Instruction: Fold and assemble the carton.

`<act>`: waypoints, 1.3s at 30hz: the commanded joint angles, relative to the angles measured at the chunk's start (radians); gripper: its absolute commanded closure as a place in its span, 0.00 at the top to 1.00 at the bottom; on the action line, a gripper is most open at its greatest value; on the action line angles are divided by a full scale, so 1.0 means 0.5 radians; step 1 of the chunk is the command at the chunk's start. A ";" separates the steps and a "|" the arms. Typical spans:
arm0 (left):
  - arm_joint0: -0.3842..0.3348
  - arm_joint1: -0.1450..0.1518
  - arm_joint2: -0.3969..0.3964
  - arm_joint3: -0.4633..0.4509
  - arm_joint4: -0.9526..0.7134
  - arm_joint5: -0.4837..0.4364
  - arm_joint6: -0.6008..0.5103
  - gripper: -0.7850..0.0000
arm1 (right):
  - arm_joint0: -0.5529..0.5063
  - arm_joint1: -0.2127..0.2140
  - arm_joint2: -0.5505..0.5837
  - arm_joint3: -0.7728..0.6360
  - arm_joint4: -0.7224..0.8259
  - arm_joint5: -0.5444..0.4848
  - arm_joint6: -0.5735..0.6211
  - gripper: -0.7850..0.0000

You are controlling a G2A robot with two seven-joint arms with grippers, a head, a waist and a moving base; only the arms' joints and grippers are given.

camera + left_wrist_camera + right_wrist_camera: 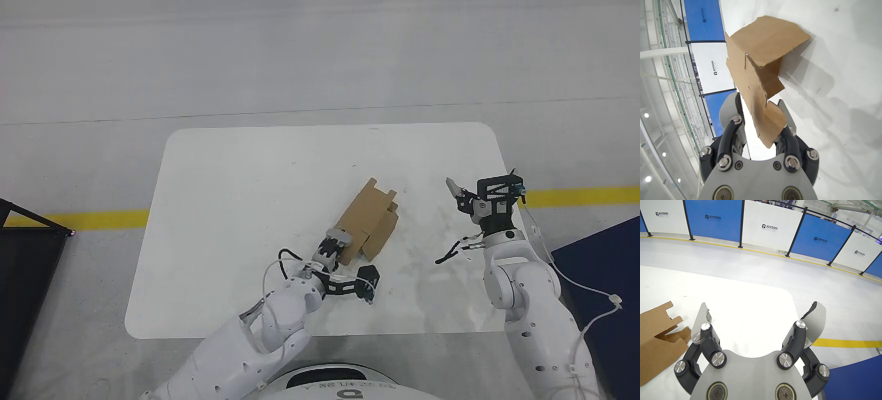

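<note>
The left gripper (759, 101) was closing around a flap of the flattened brown cardboard carton (368, 222) in the middle of the white table (240, 190), probably to pop it open. The right gripper (761, 308) hung spread wide nearby, empty, likely ready to assist.

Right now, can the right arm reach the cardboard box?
Probably yes. The right gripper is open beside the carton, with just table between them; the left gripper is closing on its end nearest the robot.
</note>
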 commanded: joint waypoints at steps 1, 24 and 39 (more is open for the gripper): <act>-0.011 -0.007 0.001 0.011 0.003 -0.002 0.006 0.00 | 0.000 0.000 0.000 0.000 0.000 0.000 0.000 1.00; 0.573 0.178 -0.835 -0.583 -0.722 0.070 1.168 0.00 | 0.000 0.000 0.000 0.000 0.000 0.000 0.000 1.00; 0.785 0.294 -1.421 -0.559 -1.532 -0.482 2.247 0.00 | 0.000 0.000 0.000 0.000 0.000 0.000 0.000 1.00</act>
